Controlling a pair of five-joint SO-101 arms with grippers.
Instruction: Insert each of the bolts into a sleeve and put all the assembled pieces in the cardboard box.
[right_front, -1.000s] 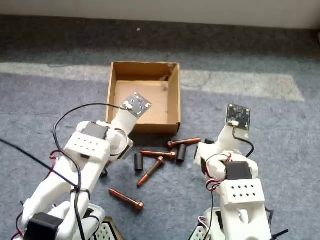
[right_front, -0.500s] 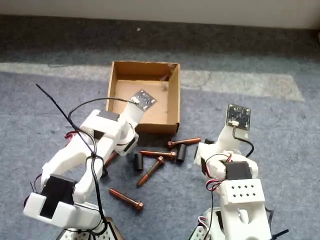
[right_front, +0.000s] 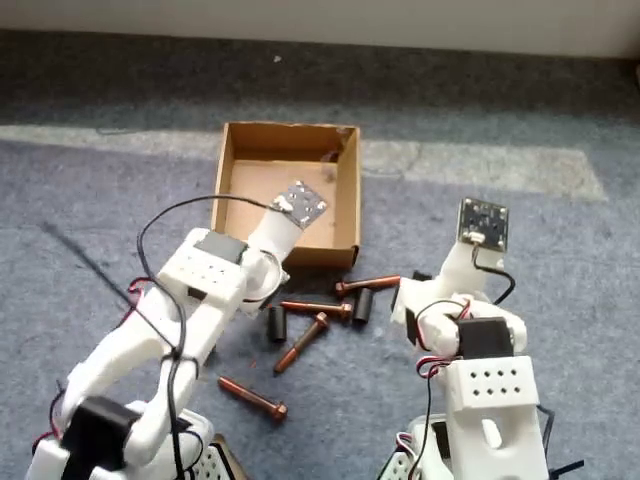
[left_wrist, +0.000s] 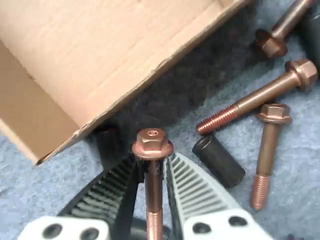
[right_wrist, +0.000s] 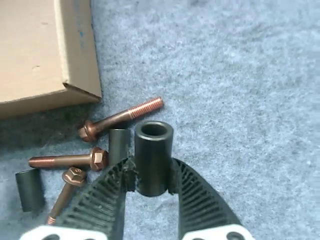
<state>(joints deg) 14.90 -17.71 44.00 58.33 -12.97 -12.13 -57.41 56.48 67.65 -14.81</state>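
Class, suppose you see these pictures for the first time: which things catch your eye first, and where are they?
The left pincer grips a copper bolt by its shank, close to the cardboard box. The right pincer holds a black sleeve, its open end toward the wrist camera. In front of the box, more bolts and sleeves lie loose on the grey carpet.

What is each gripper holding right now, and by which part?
Left gripper clamps a bolt by the shank, just under its head. Right gripper clamps a sleeve by its sides, around mid-length.
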